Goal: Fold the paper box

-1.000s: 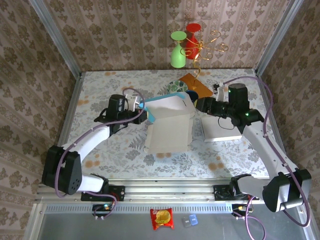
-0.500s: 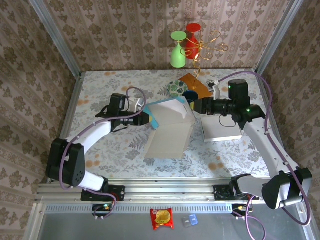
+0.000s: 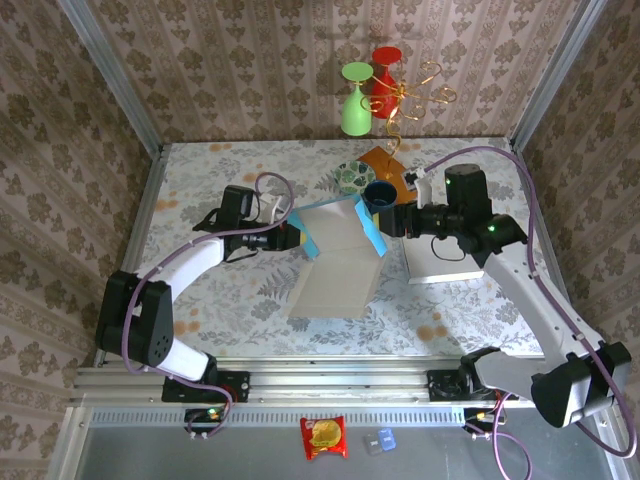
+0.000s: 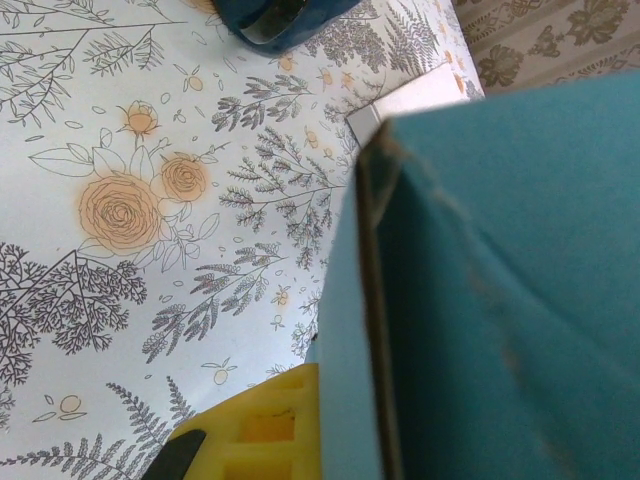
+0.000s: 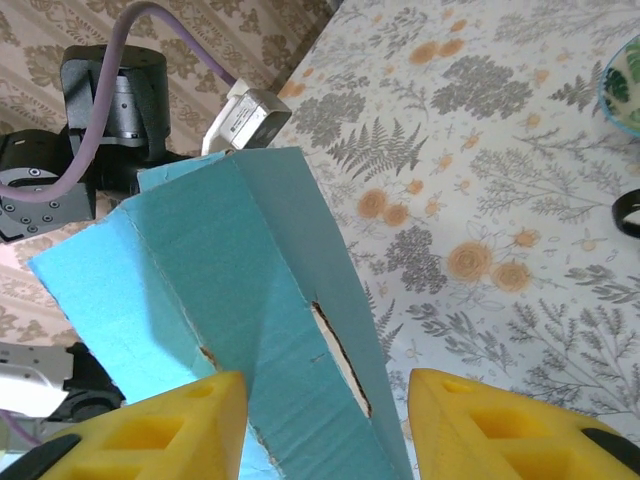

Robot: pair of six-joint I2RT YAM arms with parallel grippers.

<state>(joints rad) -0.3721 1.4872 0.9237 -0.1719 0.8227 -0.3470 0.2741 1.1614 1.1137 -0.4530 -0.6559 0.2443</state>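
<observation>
The teal-lined tan cardboard box (image 3: pixel 335 275) still had its far end raised over the floral table (image 3: pixel 200 170) (right flap more upright), so folding looked unfinished; my left gripper (image 3: pixel 292 238) stayed clamped on its edge, right gripper (image 5: pixel 320 440) half-open astride the flap

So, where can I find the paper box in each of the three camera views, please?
Top external: the paper box lies mid-table between the two arms, with its teal side raised at the far end.
Left wrist: the paper box takes up the right half, very close.
Right wrist: the paper box stands lower centre-left.
Shared landmark: the floral table cover.
</observation>
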